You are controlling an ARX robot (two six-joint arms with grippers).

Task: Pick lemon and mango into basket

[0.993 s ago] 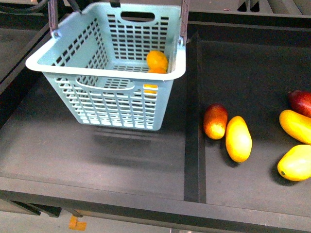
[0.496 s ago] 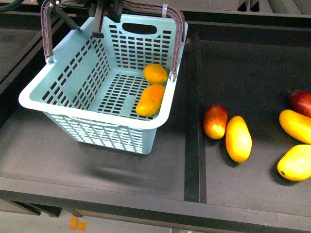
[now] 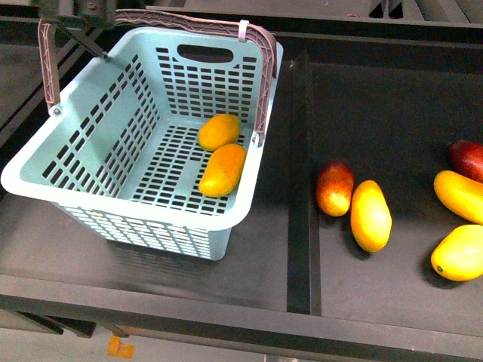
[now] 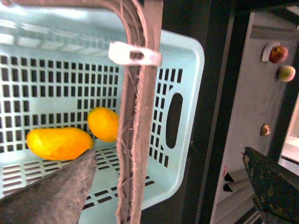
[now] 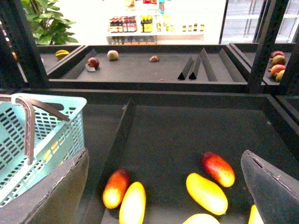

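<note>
The lemon (image 3: 219, 131) and the mango (image 3: 223, 170) lie touching on the floor of the aqua basket (image 3: 45, 185), which sits tilted on the dark tabletop (image 3: 151, 264). The left claw (image 4: 163, 186) straddles the brown handles (image 4: 138, 121), jaws spread, gripping nothing. The right claw (image 5: 163, 196) hovers wide open over spare fruit (image 5: 133, 203). Both fruits appear delivered; what remains is likely settling the basket and withdrawing.

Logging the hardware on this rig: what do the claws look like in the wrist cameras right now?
Only the finger pads show. The left claw has broad wedge-shaped pads, grey and felt-like on one side, darker and speckled on the other. The right claw has matching wide tapered pads in grey-brown with a rough, worn-looking surface and thin pale edges. No cables or markings are visible, and the front view shows only dark hardware at its top corner.
</note>
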